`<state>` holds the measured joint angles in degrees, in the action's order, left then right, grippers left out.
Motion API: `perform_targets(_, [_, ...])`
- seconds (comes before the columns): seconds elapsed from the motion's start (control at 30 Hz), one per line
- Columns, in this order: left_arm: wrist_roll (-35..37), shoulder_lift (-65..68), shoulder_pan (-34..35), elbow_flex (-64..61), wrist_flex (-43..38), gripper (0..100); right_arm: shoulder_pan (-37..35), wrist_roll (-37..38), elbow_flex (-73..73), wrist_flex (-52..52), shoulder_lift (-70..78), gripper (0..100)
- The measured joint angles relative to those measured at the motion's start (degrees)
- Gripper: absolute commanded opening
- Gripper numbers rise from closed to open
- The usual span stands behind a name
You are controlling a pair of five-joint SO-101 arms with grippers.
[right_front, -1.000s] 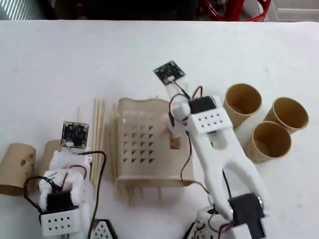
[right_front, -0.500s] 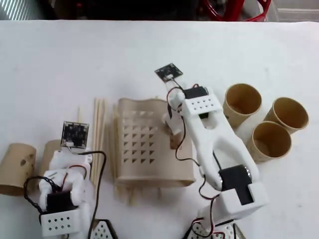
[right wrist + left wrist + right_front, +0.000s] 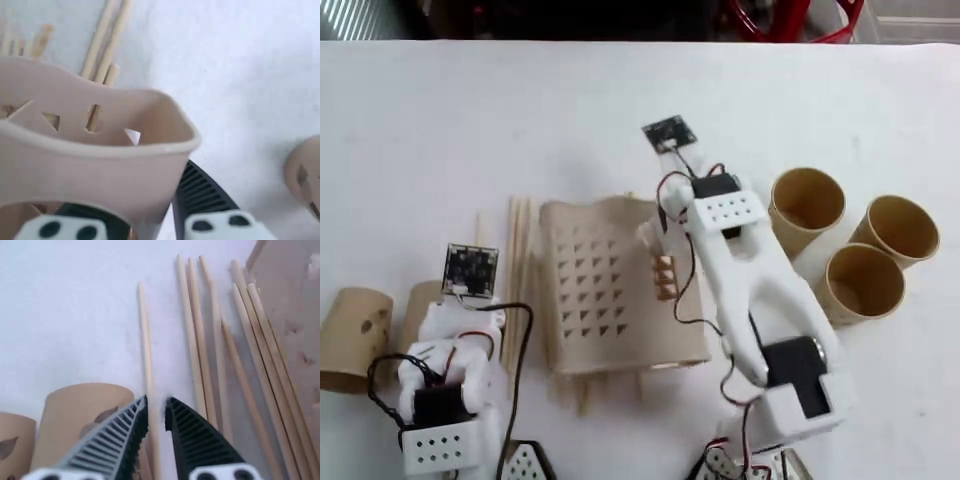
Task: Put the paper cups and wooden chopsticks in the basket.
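The beige basket (image 3: 605, 290) lies tipped at the table's middle, its perforated wall facing up. My right gripper (image 3: 663, 262) is shut on the basket's rim (image 3: 125, 145), one finger (image 3: 202, 192) outside the wall. Three paper cups stand upright to its right: (image 3: 807, 205), (image 3: 895, 230), (image 3: 860, 285). Two more cups (image 3: 355, 335), (image 3: 420, 305) lie on their sides at the left. Wooden chopsticks (image 3: 518, 265) lie left of the basket. My left gripper (image 3: 156, 407) hovers slightly open over a single chopstick (image 3: 145, 350), beside a lying cup (image 3: 82, 415), holding nothing.
More chopstick ends (image 3: 582, 392) poke out under the basket's near edge. The left arm's body (image 3: 445, 400) sits at the near left. A red frame (image 3: 790, 20) stands beyond the table's far edge. White tabletop (image 3: 470, 120) stretches across the far half.
The right arm has stretched farther from the near edge, and the basket in its gripper has tilted and shifted left. The left arm has stayed still.
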<state>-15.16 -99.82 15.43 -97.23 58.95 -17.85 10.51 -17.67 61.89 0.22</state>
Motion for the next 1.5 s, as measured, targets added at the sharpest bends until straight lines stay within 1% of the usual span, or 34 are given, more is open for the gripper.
perform_targets(0.2, [0.00,0.00,0.00,0.00,0.00,8,-0.09,-0.53,-3.96,-0.26,-17.32,1.7])
perform_targets(0.33, [0.00,0.00,0.00,0.00,0.00,8,0.00,-0.53,-10.73,-5.01,-31.38,1.7])
perform_targets(0.5, [0.00,0.00,0.00,0.00,0.00,8,0.00,-0.44,-24.26,-15.03,-49.14,1.7])
perform_targets(0.67, [0.00,0.00,0.00,0.00,0.00,8,-0.09,-0.44,-42.81,-31.82,-62.95,1.7])
perform_targets(0.77, [0.00,0.00,0.00,0.00,0.00,8,0.18,-1.93,-52.57,-42.29,-65.93,1.8])
perform_targets(0.87, [0.00,0.00,0.00,0.00,0.00,8,0.09,-6.86,-56.18,-48.35,-66.37,1.8])
perform_targets(0.97, [0.00,0.00,0.00,0.00,0.00,8,0.00,-8.70,-56.53,-50.73,-66.46,1.8])
perform_targets(1.13, [0.00,0.00,0.00,0.00,0.00,8,0.70,-8.97,-61.19,-51.43,-67.34,2.6])
perform_targets(1.2, [0.00,0.00,0.00,0.00,0.00,8,1.41,-9.05,-63.47,-51.69,-67.43,7.4])
perform_targets(1.37, [0.00,0.00,0.00,0.00,0.00,8,2.64,-9.23,-67.52,-52.22,-69.27,24.8])
perform_targets(1.4, [0.00,0.00,0.00,0.00,0.00,8,3.08,-9.23,-68.22,-52.31,-69.45,25.9])
perform_targets(1.5, [0.00,0.00,0.00,0.00,0.00,8,4.40,-9.23,-69.63,-52.66,-69.54,24.1])
